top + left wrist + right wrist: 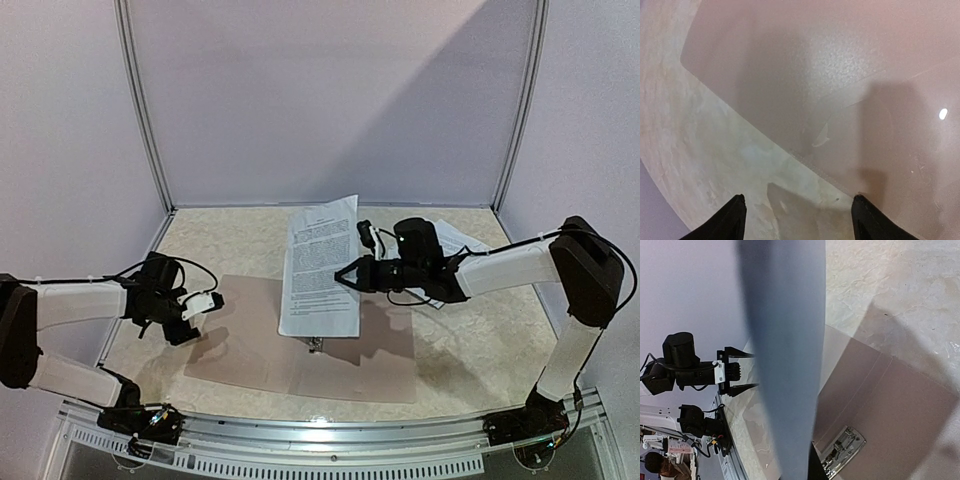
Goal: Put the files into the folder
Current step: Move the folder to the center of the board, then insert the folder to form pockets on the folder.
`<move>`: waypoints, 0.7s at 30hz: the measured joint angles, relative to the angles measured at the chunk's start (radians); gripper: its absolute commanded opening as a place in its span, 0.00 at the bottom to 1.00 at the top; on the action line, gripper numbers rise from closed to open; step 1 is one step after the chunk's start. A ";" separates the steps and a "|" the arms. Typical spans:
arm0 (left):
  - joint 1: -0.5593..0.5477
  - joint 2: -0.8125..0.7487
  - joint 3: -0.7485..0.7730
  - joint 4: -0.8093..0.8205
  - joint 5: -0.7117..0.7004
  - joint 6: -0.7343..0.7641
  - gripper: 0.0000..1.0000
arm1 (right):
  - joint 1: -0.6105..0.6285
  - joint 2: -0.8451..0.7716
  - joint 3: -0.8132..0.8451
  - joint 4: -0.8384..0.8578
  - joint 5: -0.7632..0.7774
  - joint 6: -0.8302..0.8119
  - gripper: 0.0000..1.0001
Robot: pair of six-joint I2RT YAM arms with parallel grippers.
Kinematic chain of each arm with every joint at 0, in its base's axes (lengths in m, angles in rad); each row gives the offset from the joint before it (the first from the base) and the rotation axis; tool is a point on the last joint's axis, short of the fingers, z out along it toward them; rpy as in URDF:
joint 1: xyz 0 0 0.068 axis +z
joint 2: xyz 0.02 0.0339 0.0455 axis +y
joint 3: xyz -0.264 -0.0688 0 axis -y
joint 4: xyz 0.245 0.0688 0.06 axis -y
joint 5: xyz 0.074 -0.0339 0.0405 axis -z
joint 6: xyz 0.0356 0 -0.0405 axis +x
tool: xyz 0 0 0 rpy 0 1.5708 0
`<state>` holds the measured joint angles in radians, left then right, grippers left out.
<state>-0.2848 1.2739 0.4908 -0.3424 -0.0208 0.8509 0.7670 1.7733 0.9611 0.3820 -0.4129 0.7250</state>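
Top view, right gripper (340, 277): I see it closed on the right edge of a printed sheet (320, 265), which is held lifted and tilted above the middle of the folder (250, 340).
Top view, folder: it lies open and flat on the table (480, 340) between the two arms. A small metal clip (315, 346) sits near its centre fold, just below the sheet's lower edge.
Top view, other sheets (455, 238): more white paper lies on the table behind the right arm, partly hidden.
Top view, left gripper (213, 300): it hovers at the folder's left edge.
Left wrist, left gripper (799, 200): the fingers are spread wide with nothing between them. I see the folder's (840, 75) edge and bare table (715, 150) below.
Right wrist, sheet (785, 365): it is seen edge-on as a blurred dark band down the middle. I cannot make out the grip here.
Right wrist, folder (890, 410): it lies flat underneath, with the clip (842, 450) near the bottom.
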 measured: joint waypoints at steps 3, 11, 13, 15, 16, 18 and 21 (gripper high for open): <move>-0.054 -0.007 0.000 0.001 0.001 -0.014 0.73 | 0.014 0.000 0.000 -0.002 0.006 0.004 0.00; -0.106 -0.048 -0.012 -0.043 0.032 -0.006 0.75 | 0.062 -0.003 -0.056 -0.056 0.038 -0.025 0.00; -0.108 -0.065 -0.020 -0.056 0.037 -0.002 0.76 | 0.069 -0.012 -0.076 -0.101 0.048 -0.045 0.00; -0.108 -0.078 -0.026 -0.066 0.038 0.002 0.76 | 0.076 -0.027 -0.092 -0.134 0.060 -0.063 0.00; -0.108 -0.083 -0.028 -0.069 0.038 0.003 0.76 | 0.079 -0.036 -0.099 -0.143 0.062 -0.072 0.00; -0.108 -0.089 -0.031 -0.072 0.038 0.006 0.76 | 0.089 -0.052 -0.107 -0.154 0.062 -0.082 0.00; -0.108 -0.092 -0.032 -0.074 0.039 0.011 0.76 | 0.108 -0.064 -0.108 -0.158 0.061 -0.087 0.00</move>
<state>-0.3931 1.1824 0.4583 -0.4168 0.0185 0.8623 0.8745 1.7092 0.8532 0.2245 -0.3519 0.6380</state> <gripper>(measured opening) 0.761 0.004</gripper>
